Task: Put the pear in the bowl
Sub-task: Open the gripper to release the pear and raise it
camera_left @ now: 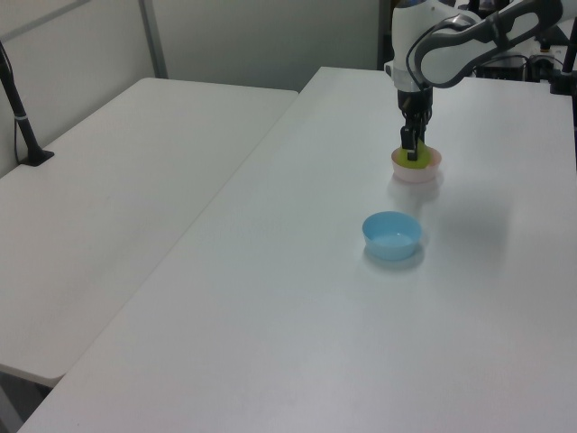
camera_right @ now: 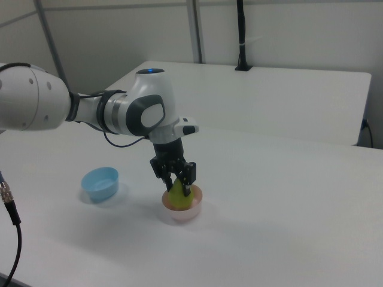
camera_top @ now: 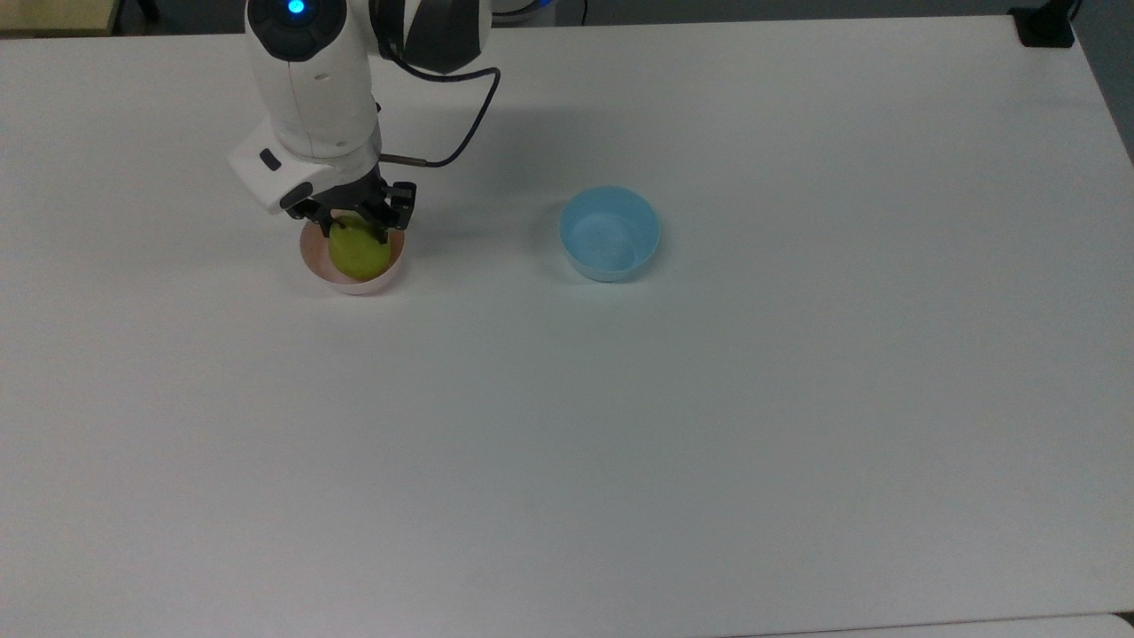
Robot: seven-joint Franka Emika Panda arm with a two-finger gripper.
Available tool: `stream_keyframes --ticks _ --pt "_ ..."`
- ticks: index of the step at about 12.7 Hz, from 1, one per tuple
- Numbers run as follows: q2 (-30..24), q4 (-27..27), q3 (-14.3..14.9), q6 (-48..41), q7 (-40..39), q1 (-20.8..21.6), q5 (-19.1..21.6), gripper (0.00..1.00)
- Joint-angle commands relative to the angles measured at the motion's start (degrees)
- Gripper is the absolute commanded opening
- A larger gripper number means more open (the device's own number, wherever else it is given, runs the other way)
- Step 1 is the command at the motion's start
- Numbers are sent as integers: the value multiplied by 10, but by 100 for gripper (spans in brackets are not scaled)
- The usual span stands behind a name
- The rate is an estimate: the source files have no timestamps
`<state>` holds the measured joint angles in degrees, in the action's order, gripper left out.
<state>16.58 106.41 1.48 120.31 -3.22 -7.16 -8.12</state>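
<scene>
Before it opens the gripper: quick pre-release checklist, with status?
1. Pear over the pink bowl, not the light blue bowl: ok.
2. Pear down inside the rim: ok, its lower part sits below the rim in the right view.
3. Pear resting on the bowl floor: cannot tell.
4. Gripper holding the pear: ok, fingers closed on its upper part.
5. Fingers clear of the bowl rim: ok in the right view.
6. Table around the pink bowl free for retreat: ok, the blue bowl stands well apart to the top view's right.
</scene>
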Motion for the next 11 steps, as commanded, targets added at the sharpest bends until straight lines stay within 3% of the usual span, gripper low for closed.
stream_keyframes --ticks 1,2,3,7,9,11 --pt "-1 8 5 18 10 3 -8 59" --pt "-2 6 5 17 10 2 -8 88" --pt "-5 4 5 12 11 4 -8 100" --pt "-35 -23 5 -54 12 9 -7 100" --pt "-48 -65 4 -121 15 45 -4 100" --pt "-69 -82 4 -140 78 78 -1 100"
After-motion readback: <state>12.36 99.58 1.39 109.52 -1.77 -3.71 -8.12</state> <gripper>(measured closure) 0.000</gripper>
